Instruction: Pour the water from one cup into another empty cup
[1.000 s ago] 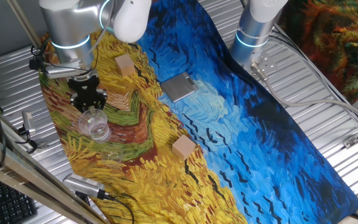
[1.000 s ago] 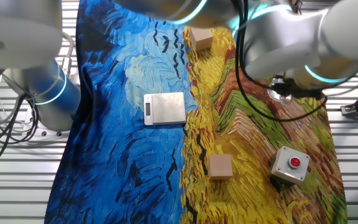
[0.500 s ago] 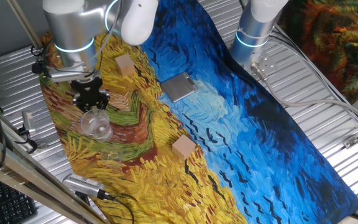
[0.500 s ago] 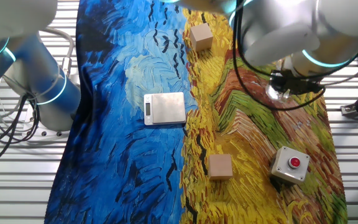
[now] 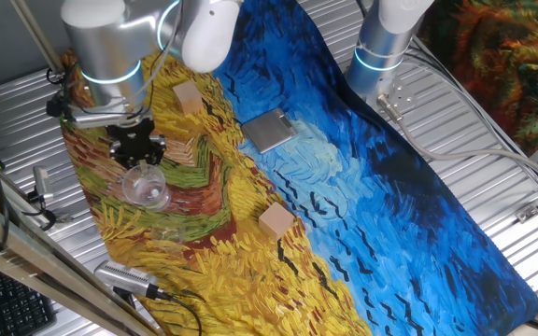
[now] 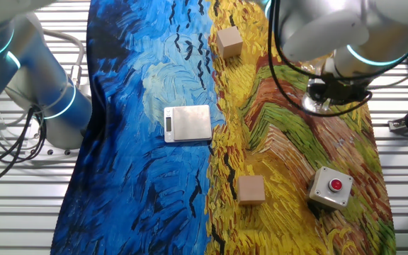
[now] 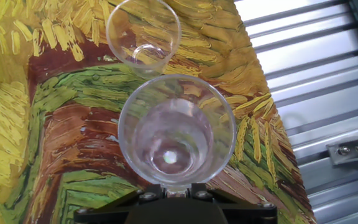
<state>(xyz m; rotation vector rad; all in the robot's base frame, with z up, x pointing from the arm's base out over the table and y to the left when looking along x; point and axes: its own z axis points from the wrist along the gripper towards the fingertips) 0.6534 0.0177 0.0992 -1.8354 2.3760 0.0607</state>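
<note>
Gripper (image 7: 178, 190) fingers closed on the rim of the upright water-filled clear cup (image 7: 176, 130), held above the painted cloth (image 7: 55, 124) just beside the empty cup (image 7: 143, 34); judged best: centre its rim over the empty one before tilting slowly.

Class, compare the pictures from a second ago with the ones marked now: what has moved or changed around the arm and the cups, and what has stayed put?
The gripper with its clear cup has edged slightly toward the far end of the cloth, staying low over it; the grip looks unchanged. The second cup, both wooden blocks, the scale and the red button box stayed put.
</note>
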